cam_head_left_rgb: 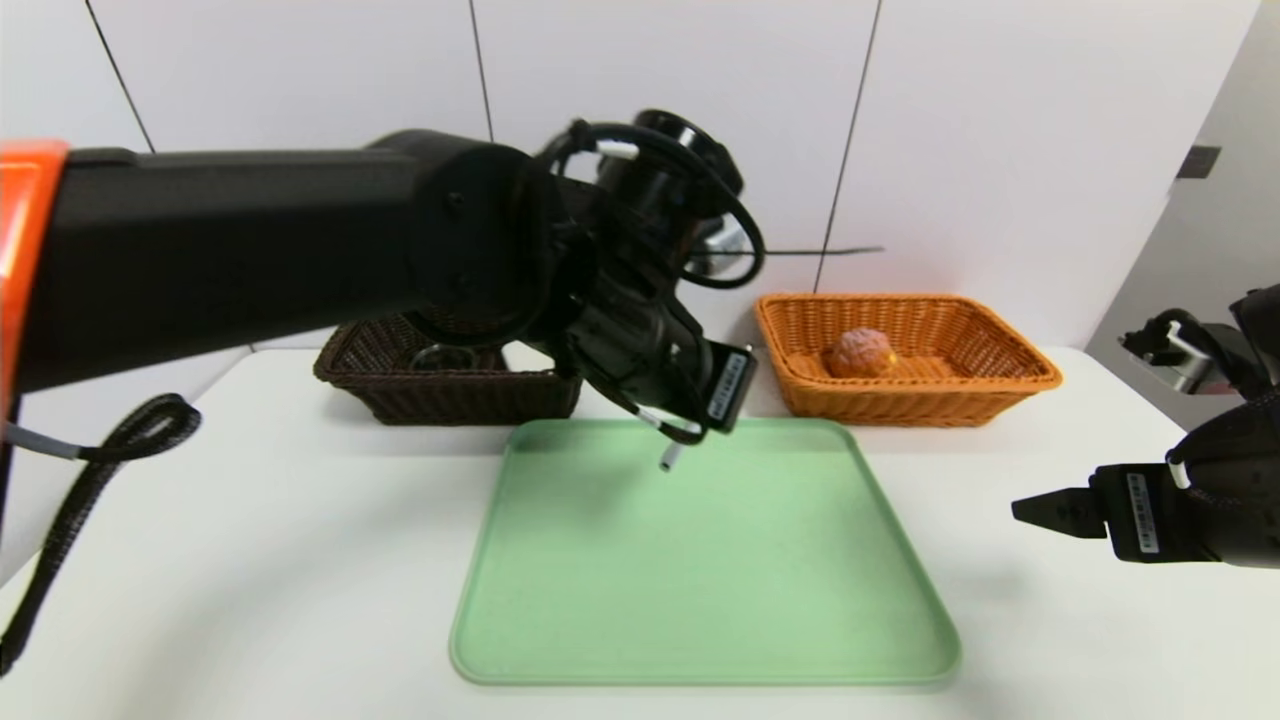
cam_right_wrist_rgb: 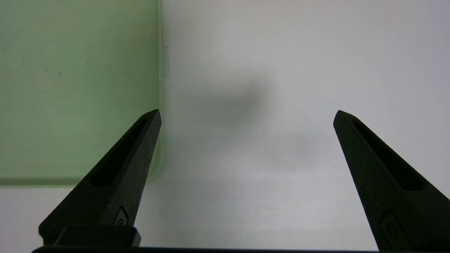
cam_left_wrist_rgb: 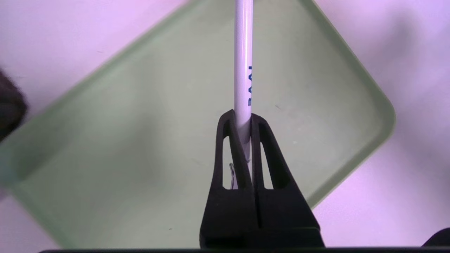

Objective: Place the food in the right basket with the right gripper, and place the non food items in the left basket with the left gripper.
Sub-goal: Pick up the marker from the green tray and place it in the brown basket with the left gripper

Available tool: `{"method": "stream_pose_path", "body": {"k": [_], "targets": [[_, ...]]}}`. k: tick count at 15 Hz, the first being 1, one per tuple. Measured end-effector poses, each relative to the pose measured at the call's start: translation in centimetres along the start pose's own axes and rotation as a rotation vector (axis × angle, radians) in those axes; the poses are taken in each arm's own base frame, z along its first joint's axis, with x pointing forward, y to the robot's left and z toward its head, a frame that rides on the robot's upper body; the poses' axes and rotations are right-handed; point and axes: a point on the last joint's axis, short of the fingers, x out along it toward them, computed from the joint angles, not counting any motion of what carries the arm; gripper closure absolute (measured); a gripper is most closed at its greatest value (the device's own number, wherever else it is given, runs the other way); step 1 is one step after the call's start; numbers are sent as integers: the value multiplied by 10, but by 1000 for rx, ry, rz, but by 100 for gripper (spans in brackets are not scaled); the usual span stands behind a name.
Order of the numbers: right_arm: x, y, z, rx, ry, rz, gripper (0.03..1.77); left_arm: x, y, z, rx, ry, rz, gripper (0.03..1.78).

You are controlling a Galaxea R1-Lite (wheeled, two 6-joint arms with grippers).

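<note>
My left gripper (cam_head_left_rgb: 688, 428) hangs above the far edge of the green tray (cam_head_left_rgb: 700, 560), shut on a slim white pen (cam_head_left_rgb: 668, 457). In the left wrist view the pen (cam_left_wrist_rgb: 243, 63) sticks straight out from between the closed fingers of that gripper (cam_left_wrist_rgb: 242, 117). The dark brown left basket (cam_head_left_rgb: 400, 395) stands behind the arm, and a clear glass cup (cam_head_left_rgb: 445, 357) shows inside it. The orange right basket (cam_head_left_rgb: 1000, 370) holds the bun (cam_head_left_rgb: 860, 353). My right gripper (cam_head_left_rgb: 1030, 510) hovers over the table to the right of the tray, open and empty (cam_right_wrist_rgb: 246, 116).
The white table (cam_head_left_rgb: 250, 520) carries the tray in the middle and both baskets along the back wall. My left arm and its hanging cable (cam_head_left_rgb: 90, 480) span the left side. The tray's edge (cam_right_wrist_rgb: 160, 88) lies next to one right finger.
</note>
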Motion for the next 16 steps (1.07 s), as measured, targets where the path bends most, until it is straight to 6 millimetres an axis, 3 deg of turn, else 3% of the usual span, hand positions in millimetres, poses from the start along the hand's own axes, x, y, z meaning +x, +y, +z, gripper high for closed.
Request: {"method": "stream_pose_path", "body": {"k": [3, 8, 11, 16], "targets": [[0, 0, 0, 0, -1, 0, 10, -31, 51, 16, -90, -99, 92, 176], [2, 1, 0, -6, 3, 0, 10, -60, 139, 20, -228, -181, 260, 176], [5, 2, -3, -11, 20, -1, 10, -55, 173, 18, -268, -195, 321, 176], [7, 2, -5, -14, 32, -3, 10, -18, 216, 10, -312, -201, 384, 176]]}}
